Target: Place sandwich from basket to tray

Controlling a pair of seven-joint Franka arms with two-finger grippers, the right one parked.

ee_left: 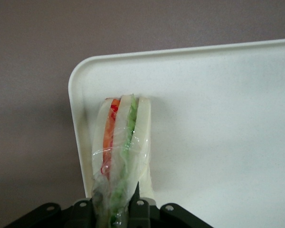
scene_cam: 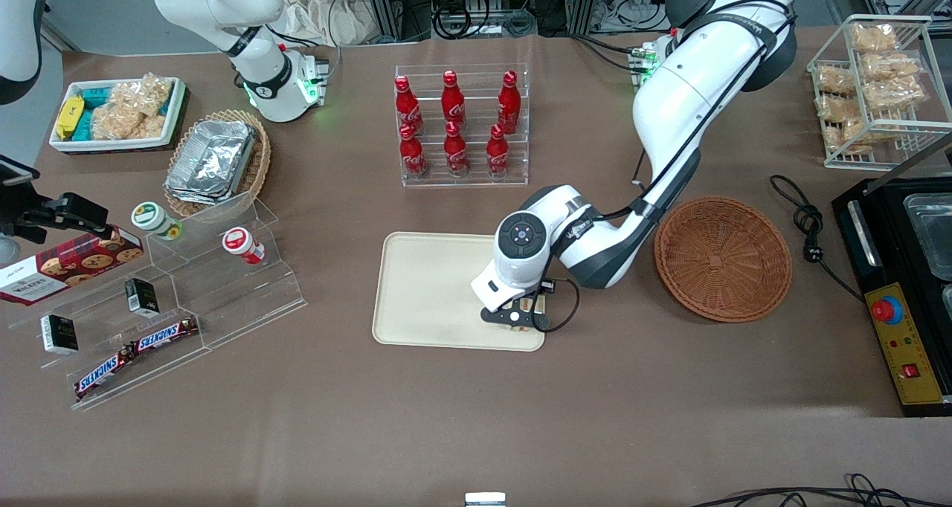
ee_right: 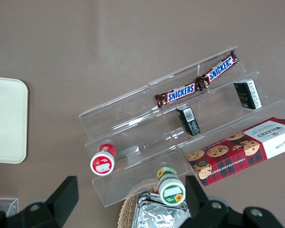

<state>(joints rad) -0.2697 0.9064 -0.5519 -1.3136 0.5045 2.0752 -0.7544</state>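
The sandwich [ee_left: 121, 142], a plastic-wrapped wedge with orange and green layers, stands on edge at a corner of the cream tray [ee_left: 218, 118], close to its rim. My left gripper [ee_left: 115, 209] is shut on the sandwich's near end, one finger on each side. From the front, the gripper [scene_cam: 524, 321] is over the tray's [scene_cam: 431, 284] corner nearest the camera on the working arm's side, and only a bit of the sandwich [scene_cam: 526, 325] shows under it. The reddish-brown basket [scene_cam: 723, 258] sits beside the tray toward the working arm's end, with nothing in it.
A clear rack of red cola bottles [scene_cam: 455, 124] stands farther from the camera than the tray. An acrylic stepped shelf [scene_cam: 160, 299] with snacks and a tan basket of foil containers [scene_cam: 216, 161] lie toward the parked arm's end. A black appliance [scene_cam: 904, 284] and its cable [scene_cam: 807, 221] flank the basket.
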